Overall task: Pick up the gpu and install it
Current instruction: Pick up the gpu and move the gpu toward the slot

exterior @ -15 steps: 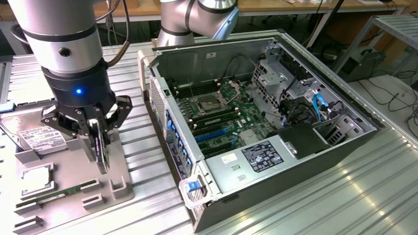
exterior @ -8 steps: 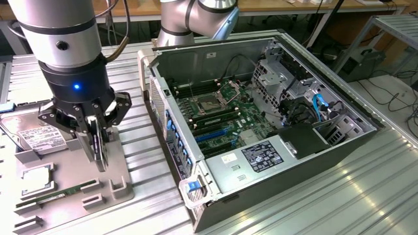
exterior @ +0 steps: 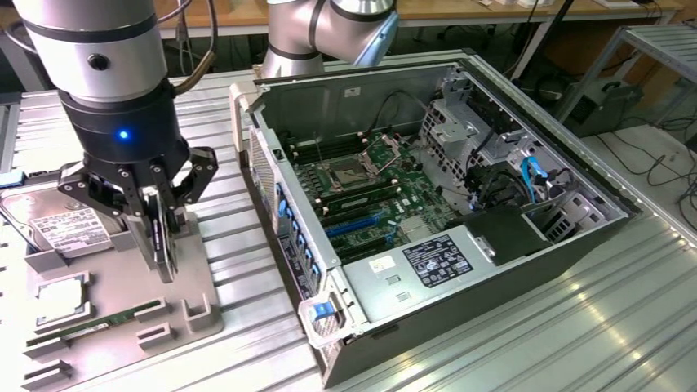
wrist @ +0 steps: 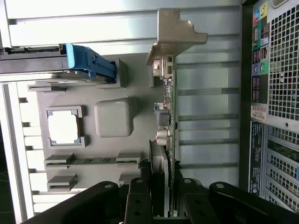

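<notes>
The gpu (exterior: 165, 245) is a green card with a silver end bracket (wrist: 174, 33). It hangs upright on edge over the grey parts tray (exterior: 199, 282) at the exterior view's left. My gripper (exterior: 156, 219) comes down from above and is shut on the card's upper edge. In the wrist view the gpu (wrist: 169, 119) runs edge-on away from my black fingers (wrist: 140, 198), which clamp it from both sides. The open computer case (exterior: 436, 204) lies at the exterior view's right, its motherboard (exterior: 360, 188) facing up.
On the tray (wrist: 135, 88) sit a silver hard drive (exterior: 55, 229) with a blue handle (wrist: 91, 63), a square processor (wrist: 63, 127) and a narrow memory stick (wrist: 93, 161). The case's rear panel (wrist: 275, 93) stands close beside the tray. Another arm's base (exterior: 326, 33) is behind the case.
</notes>
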`<state>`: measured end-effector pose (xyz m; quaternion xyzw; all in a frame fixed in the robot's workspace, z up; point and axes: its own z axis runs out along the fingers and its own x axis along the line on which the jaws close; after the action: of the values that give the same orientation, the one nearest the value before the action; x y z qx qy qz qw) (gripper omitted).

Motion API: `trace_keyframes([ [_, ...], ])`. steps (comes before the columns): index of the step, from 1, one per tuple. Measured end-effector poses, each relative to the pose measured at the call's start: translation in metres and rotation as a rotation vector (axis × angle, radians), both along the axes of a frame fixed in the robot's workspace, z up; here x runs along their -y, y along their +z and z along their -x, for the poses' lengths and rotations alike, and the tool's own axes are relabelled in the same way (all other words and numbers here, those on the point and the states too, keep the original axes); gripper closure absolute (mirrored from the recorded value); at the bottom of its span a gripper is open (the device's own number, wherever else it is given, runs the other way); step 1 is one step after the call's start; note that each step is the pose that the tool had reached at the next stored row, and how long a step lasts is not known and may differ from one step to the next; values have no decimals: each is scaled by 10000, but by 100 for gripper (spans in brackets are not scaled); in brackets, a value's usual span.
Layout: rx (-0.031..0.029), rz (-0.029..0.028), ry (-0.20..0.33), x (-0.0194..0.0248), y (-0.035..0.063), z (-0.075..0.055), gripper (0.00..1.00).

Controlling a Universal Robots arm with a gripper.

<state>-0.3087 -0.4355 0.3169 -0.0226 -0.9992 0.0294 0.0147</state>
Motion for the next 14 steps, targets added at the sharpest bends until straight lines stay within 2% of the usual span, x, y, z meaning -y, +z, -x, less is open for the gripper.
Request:
trace_keyframes([
  [6, -49, -4, 0, 0, 66, 0, 73],
  [14, -147, -14, 0, 0, 175, -2, 73],
])
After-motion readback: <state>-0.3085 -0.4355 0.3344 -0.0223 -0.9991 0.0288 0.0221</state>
